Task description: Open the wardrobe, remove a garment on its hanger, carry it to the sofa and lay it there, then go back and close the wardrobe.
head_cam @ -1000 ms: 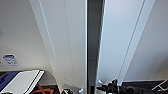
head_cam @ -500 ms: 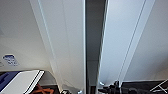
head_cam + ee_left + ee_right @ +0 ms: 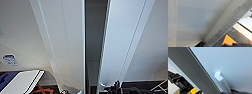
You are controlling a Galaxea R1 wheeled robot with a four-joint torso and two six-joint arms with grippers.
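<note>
Right wrist view: the wardrobe door's small white handle (image 3: pixel 222 81) stands close before the camera, beside the door's grey edge; whether either gripper is apart or together cannot be told. Head view: the wardrobe (image 3: pixel 65 45) rises directly ahead, its two white doors parted by a narrow dark gap. A white panel (image 3: pixel 22 81) leans low at left, against the wall (image 3: pixel 17 37) beyond.

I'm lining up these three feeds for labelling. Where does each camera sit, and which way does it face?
Head view: high on the robot, facing the wardrobe, doors parted by a dark gap; dark arm parts at the lower edge.
Left wrist view: close against a door panel and its edge.
Right wrist view: close to a door handle.
All share the wardrobe doors.
</note>
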